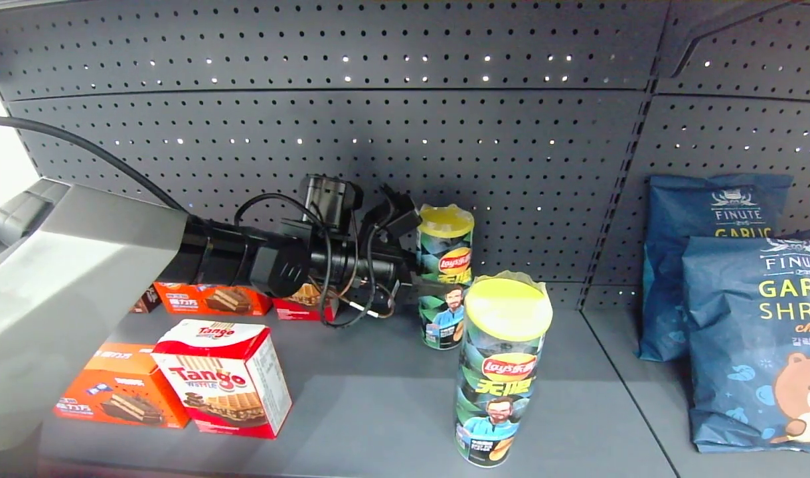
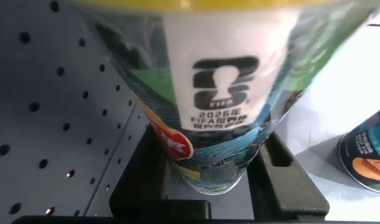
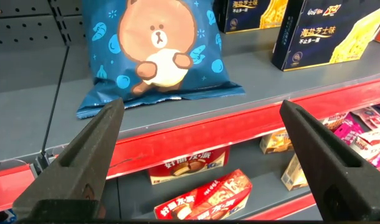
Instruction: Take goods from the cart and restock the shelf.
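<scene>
Two chip cans with yellow lids stand on the grey shelf (image 1: 365,411). The back can (image 1: 446,265) is upright near the pegboard wall, and my left gripper (image 1: 415,255) reaches in from the left and is shut on its sides. In the left wrist view the same can (image 2: 221,93) sits between the two black fingers (image 2: 146,180), which press on its lower part. The front can (image 1: 504,372) stands free, nearer the shelf edge; its base (image 2: 367,155) also shows in the left wrist view. My right gripper (image 3: 201,109) is open with nothing between its fingers, in front of a lower shelf.
A wafer box (image 1: 226,375) and orange biscuit boxes (image 1: 119,395) lie left of the cans, with more boxes (image 1: 212,299) under my arm. Blue shrimp-chip bags (image 1: 757,332) fill the right bay. A bear-print bag (image 3: 156,50) lies above a red shelf edge (image 3: 240,127).
</scene>
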